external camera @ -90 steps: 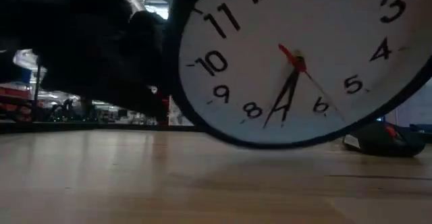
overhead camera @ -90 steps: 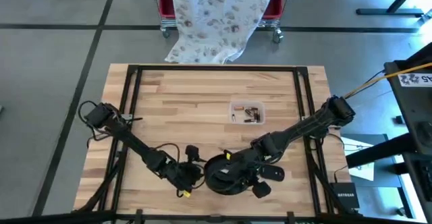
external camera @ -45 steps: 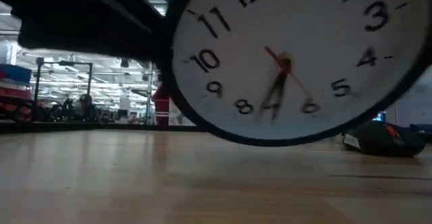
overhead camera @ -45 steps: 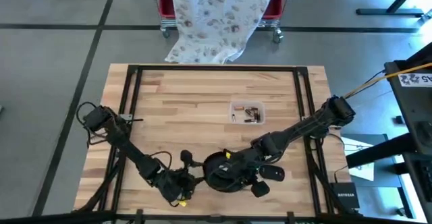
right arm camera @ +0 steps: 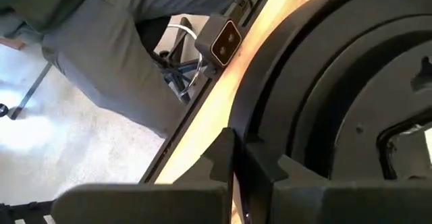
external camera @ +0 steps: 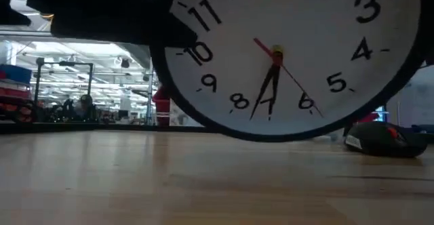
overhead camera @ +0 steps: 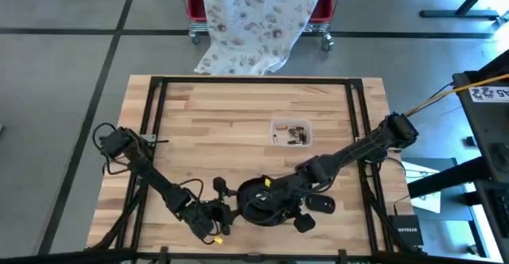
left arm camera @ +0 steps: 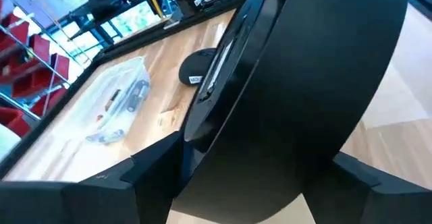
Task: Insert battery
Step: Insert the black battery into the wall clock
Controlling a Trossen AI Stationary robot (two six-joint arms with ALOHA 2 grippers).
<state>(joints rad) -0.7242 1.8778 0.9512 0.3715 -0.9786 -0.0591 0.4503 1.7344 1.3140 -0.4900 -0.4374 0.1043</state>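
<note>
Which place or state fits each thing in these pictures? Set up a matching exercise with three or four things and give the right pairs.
Things:
1. wall clock
2. clear container
3. black computer mouse
4. patterned cloth

Places or states:
A. draped over red bins beyond the table's far edge
B. lying flat on the table, close to the clock on the right arm's side
C. lifted off the table, tilted, its white face turned toward the low camera
D. mid-table, holding small items

Pairs: 1-C, 2-D, 3-B, 4-A
</note>
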